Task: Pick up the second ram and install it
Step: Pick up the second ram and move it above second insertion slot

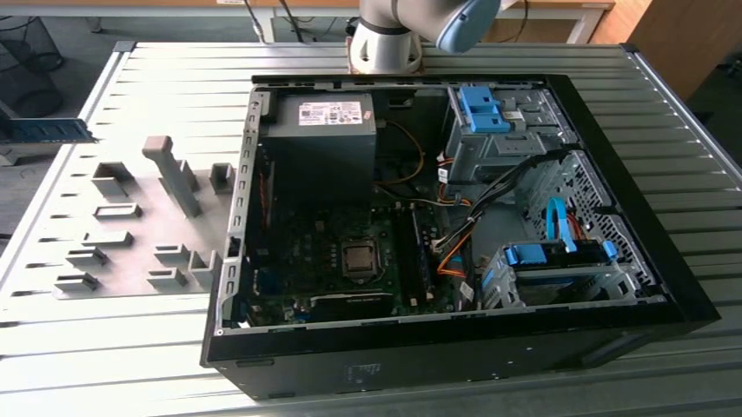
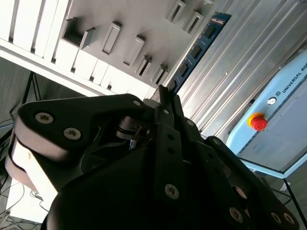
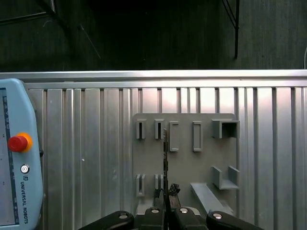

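Ram (image 2: 197,50) is up off the counter (image 3: 96,143), clamped between the fingers of my hand (image 2: 165,93), so I judge the pick done and the install not yet done. In both wrist views the stick juts out past the fingertips. The second wrist view shows me its blue-green face with dark chips, while the first wrist view has the ram (image 3: 165,153) edge-on, a thin line rising from the hand (image 3: 166,190). The fingers press on its flat faces, and I take that to be the point of the grip: it keeps the stick straight and leaves an edge free for a slot. I cannot tell how far along its length the hold sits. Under the ram lies the grey plate (image 3: 184,163) with its narrow slots; the ram hangs over it, apart from it. A pendant (image 3: 14,158) lies on the counter near the plate. In the exterior view the plate (image 1: 137,231) sits just beside the open case (image 1: 464,343), on the exterior view's left.
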